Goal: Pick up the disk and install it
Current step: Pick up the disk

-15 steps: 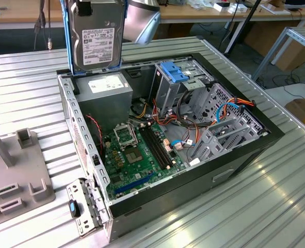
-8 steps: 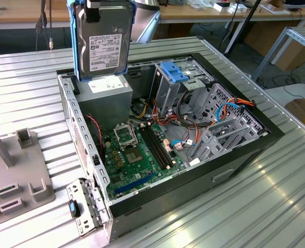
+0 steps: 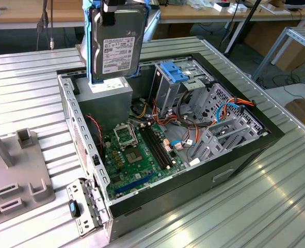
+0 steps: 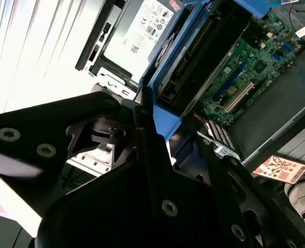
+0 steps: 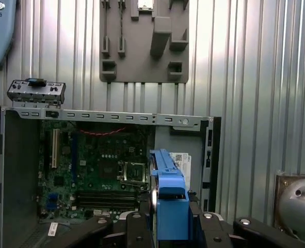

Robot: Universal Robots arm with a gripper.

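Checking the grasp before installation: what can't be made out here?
- Exterior view: the gripper and the top of the disk, cut off by the upper edge.
- First wrist view: the disk's label; seen edge-on.
- Second wrist view: the contact on the disk, hidden by the gripper's black body.

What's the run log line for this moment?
phase: carry | gripper: shut on the disk | disk: upright, above the power supply in the open computer case | install: not yet done

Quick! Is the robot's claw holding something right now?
Gripper: shut on the disk, held upright over the open computer case.
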